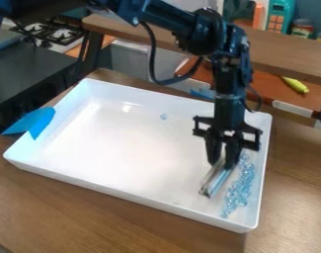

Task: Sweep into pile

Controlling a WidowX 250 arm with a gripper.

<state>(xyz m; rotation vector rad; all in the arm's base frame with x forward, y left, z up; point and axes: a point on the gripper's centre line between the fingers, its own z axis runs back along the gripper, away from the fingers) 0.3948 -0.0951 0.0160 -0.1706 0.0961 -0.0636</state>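
Over the right part of the white tray (123,148), my gripper (222,163) hangs down, shut on a narrow sweeping tool (218,181) with a clear and bluish blade that is held low at the tray floor. Just right of the tool, small clear-blue pieces (239,190) lie in a long band beside the tray's right wall. A small separate clump of the same pieces (164,116) lies near the tray's back wall, left of the gripper.
Blue tape (34,121) sticks to the tray's left rim. Behind the tray runs a wooden shelf (281,52), with a yellow object (295,84) on the reddish surface below it. A stove (50,32) stands at the back left.
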